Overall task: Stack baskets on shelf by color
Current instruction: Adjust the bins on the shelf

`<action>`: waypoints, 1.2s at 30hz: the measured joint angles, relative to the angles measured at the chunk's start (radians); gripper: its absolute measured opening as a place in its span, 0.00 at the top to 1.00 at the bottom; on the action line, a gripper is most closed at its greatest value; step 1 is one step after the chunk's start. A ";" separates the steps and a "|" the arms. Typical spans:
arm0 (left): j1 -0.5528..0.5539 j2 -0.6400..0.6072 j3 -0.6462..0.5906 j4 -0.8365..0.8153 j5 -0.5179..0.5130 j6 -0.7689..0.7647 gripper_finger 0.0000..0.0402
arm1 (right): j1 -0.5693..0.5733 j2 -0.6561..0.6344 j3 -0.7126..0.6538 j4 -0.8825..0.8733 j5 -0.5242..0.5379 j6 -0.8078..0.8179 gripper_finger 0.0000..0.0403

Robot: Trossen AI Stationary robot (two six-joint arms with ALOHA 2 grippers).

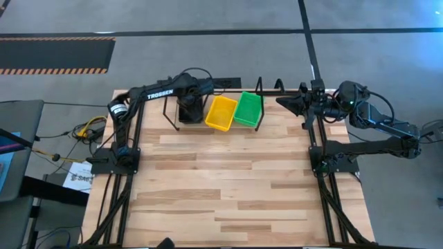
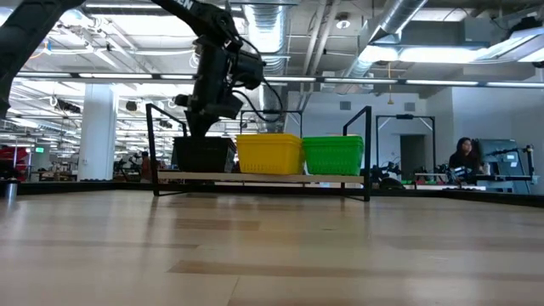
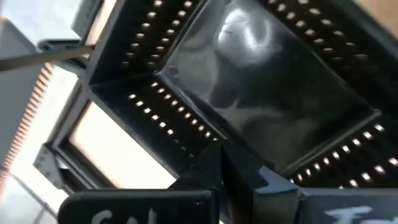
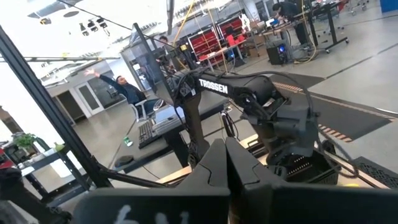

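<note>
The shelf (image 1: 168, 114) (image 2: 255, 177) stands at the table's far edge and carries baskets side by side on its wood board. These are black (image 2: 204, 155) on its left end, yellow (image 1: 221, 113) (image 2: 269, 153) in the middle and green (image 1: 249, 109) (image 2: 332, 155) on the right. How many are nested in each colour does not show. My left gripper (image 1: 190, 104) (image 2: 204, 132) (image 3: 222, 162) is directly over the black basket (image 3: 267, 81), shut. My right gripper (image 1: 282, 102) (image 4: 225, 155) waits shut beyond the shelf's right end, touching nothing. My left gripper comes at the black basket from above, pointing down. Its shut fingertips (image 3: 239, 165) are past the rim, over the basket's inside near the foot of a perforated wall. The fingers themselves hide whether they touch the basket. The basket sits level on the shelf's left end.
Bare wood planks (image 1: 228, 187) stretch from the shelf to the near edge. Black frame legs run along both sides (image 1: 128, 149) (image 1: 322, 155). Cables (image 1: 90, 128) and papers lie off the table's left. People sit in the room beyond (image 2: 466, 157) (image 4: 124, 87).
</note>
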 joint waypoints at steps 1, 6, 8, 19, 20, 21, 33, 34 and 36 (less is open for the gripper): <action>-0.012 0.000 0.000 0.000 -0.016 0.000 1.00 | 0.000 0.000 0.000 0.000 0.000 0.000 1.00; -0.065 -0.006 0.022 0.035 -0.071 -0.011 1.00 | 0.000 0.000 0.000 -0.017 0.000 -0.002 1.00; -0.082 -0.007 0.049 0.078 -0.073 -0.010 1.00 | 0.000 0.000 0.000 -0.017 0.000 -0.002 1.00; -0.116 -0.008 0.109 0.339 0.129 0.038 1.00 | 0.000 0.000 0.000 -0.016 0.000 0.001 1.00; -0.118 -0.008 0.109 0.338 0.145 0.038 1.00 | 0.000 0.000 0.000 -0.016 0.000 0.001 1.00; -0.121 -0.006 0.109 0.338 0.162 0.034 1.00 | 0.000 0.000 0.000 -0.016 0.000 0.001 1.00; -0.147 -0.004 0.079 0.400 0.192 0.018 1.00 | 0.000 0.000 0.000 -0.015 0.000 0.001 1.00; -0.147 -0.003 0.070 0.413 0.192 0.018 1.00 | 0.000 0.000 0.000 -0.014 0.000 0.001 1.00; -0.141 -0.003 0.052 0.444 0.190 0.013 1.00 | 0.000 0.003 0.000 -0.013 0.000 0.001 1.00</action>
